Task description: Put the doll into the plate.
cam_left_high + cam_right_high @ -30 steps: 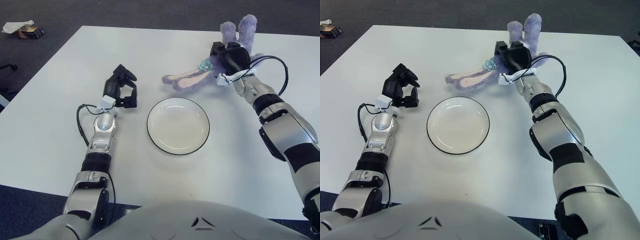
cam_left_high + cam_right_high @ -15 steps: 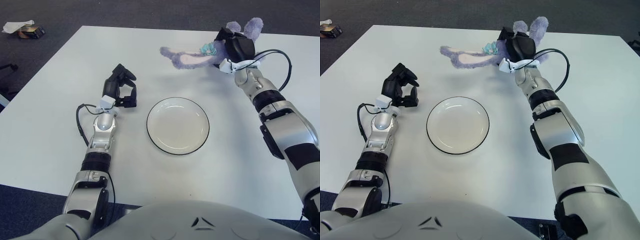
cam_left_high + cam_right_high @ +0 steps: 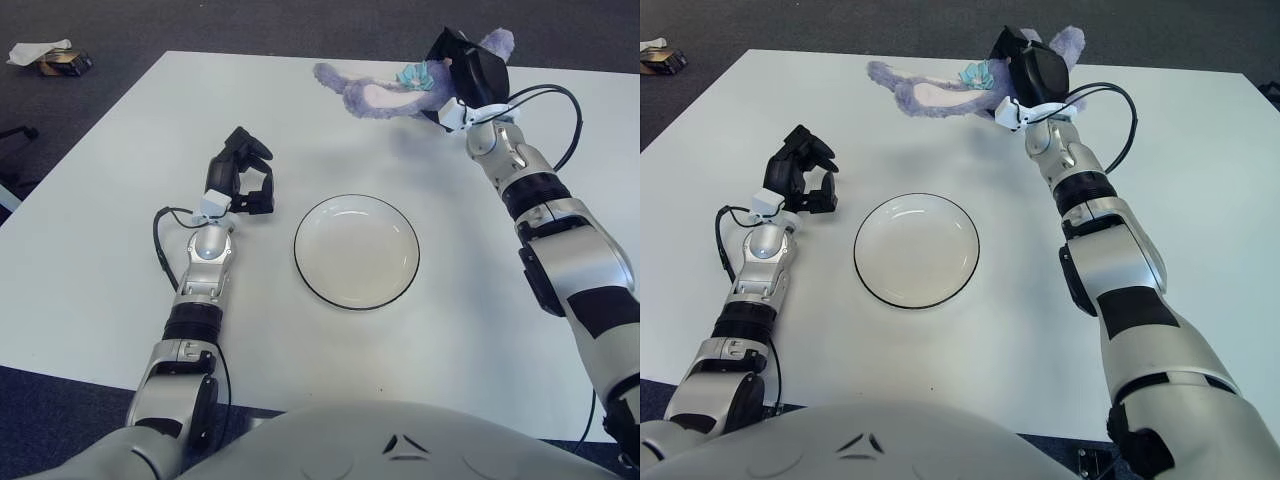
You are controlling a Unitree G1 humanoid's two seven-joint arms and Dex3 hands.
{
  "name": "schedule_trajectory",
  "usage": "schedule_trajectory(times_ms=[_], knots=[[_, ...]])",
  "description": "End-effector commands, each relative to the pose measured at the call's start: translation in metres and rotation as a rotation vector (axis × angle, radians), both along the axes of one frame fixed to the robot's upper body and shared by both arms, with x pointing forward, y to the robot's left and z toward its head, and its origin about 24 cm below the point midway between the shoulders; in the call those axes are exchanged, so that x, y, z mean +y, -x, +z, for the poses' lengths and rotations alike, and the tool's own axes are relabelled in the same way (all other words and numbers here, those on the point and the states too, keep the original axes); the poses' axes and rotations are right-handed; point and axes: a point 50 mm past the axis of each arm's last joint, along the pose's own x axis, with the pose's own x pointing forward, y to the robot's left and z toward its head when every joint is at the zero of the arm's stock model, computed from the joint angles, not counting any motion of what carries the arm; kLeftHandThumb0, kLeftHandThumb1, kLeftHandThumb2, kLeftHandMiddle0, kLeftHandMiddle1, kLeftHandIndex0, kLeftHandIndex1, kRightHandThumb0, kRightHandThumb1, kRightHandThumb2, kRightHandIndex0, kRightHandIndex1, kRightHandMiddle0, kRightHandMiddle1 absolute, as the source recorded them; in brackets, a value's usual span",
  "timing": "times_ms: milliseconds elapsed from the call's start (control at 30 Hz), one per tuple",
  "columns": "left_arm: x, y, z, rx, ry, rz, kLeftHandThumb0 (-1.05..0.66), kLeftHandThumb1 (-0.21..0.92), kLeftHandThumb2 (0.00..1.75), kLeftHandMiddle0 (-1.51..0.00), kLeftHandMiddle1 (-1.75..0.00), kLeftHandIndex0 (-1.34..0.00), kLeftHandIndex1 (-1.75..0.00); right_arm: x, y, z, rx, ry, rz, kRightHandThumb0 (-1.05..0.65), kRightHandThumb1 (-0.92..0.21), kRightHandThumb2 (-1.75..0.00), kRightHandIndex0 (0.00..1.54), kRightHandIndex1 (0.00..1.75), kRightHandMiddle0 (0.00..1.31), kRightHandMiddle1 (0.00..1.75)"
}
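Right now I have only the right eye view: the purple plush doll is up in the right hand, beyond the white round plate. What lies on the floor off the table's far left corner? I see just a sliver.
Observer: A crumpled white wrapper beside a small brown box, on the dark floor, apart from the white table.
Operator: Anything else on that side?
Observer: A thin dark leg, perhaps a chair's, pokes in at the left edge, on the floor. It is far from the right hand gripping the purple plush doll, the white round plate and the left hand left of it.
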Motion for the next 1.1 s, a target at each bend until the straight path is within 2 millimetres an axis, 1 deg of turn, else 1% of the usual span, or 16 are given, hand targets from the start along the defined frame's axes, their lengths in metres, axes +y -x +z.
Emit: schedule_trajectory(times_ms=[0,33,100,167,367,467,533,633,800,867,967,1067], knots=[[-0.001,0.018,-0.04,0.146,0.004,0.022,-0.01,0.28,1.36,-0.53,-1.75,-0.51,-1.75,0.003,0.003,0.014,-0.062,-0.021,0.022,0.0,0.03,-1.66,0.91,1.59,0.65,1.75],[-0.001,0.017,-0.041,0.148,0.003,0.022,-0.01,0.28,1.36,-0.52,-1.75,-0.51,-1.75,0.004,0.004,0.015,-0.07,-0.019,0.028,0.0,0.03,-1.66,0.91,1.59,0.65,1.75],[-0.001,0.017,-0.041,0.152,0.005,0.018,-0.01,0.28,1.36,-0.52,-1.75,-0.51,-1.75,0.014,0.013,0.016,-0.104,-0.012,0.076,0.0,0.03,-1.65,0.91,1.58,0.65,1.75],[-0.001,0.016,-0.042,0.157,0.01,0.014,-0.01,0.28,1.36,-0.52,-1.75,-0.51,-1.75,0.02,0.02,0.016,-0.118,-0.011,0.105,0.0,0.02,-1.64,0.92,1.56,0.65,1.75],[0.0,0.015,-0.043,0.163,0.022,0.009,-0.01,0.29,1.36,-0.52,-1.75,-0.51,-1.75,0.027,0.034,0.015,-0.137,-0.012,0.2,0.0,0.02,-1.63,0.92,1.55,0.65,1.75],[0.0,0.014,-0.043,0.166,0.024,0.01,-0.01,0.29,1.36,-0.52,-1.75,-0.51,-1.75,0.034,0.046,0.016,-0.169,0.018,0.275,0.0,0.02,-1.64,0.93,1.54,0.65,1.75],[0.0,0.014,-0.044,0.166,0.025,0.01,-0.01,0.29,1.36,-0.52,-1.75,-0.51,-1.75,0.035,0.05,0.016,-0.174,0.024,0.29,0.0,0.02,-1.64,0.93,1.55,0.65,1.75],[0.001,0.013,-0.044,0.167,0.022,0.009,-0.01,0.29,1.36,-0.52,-1.75,-0.51,-1.75,0.041,0.061,0.016,-0.187,0.043,0.323,0.0,0.02,-1.63,0.92,1.56,0.64,1.75],[0.001,0.011,-0.044,0.172,0.018,0.005,-0.01,0.29,1.36,-0.52,-1.75,-0.51,-1.75,0.051,0.084,0.009,-0.182,0.051,0.375,0.0,0.0,-1.63,0.89,1.61,0.62,1.75],[0.001,0.01,-0.045,0.173,0.019,0.005,-0.01,0.29,1.36,-0.52,-1.75,-0.51,-1.75,0.053,0.088,0.008,-0.179,0.058,0.383,0.0,-0.02,-1.62,0.87,1.63,0.61,1.75],[0.001,0.01,-0.045,0.174,0.021,0.005,-0.01,0.29,1.36,-0.52,-1.75,-0.51,-1.75,0.054,0.088,0.008,-0.175,0.071,0.381,0.0,-0.02,-1.62,0.86,1.65,0.61,1.75],[0.001,0.009,-0.045,0.175,0.02,0.007,-0.01,0.28,1.36,-0.52,-1.75,-0.51,-1.75,0.058,0.097,0.003,-0.141,0.086,0.453,0.0,-0.03,-1.62,0.85,1.66,0.6,1.75]])
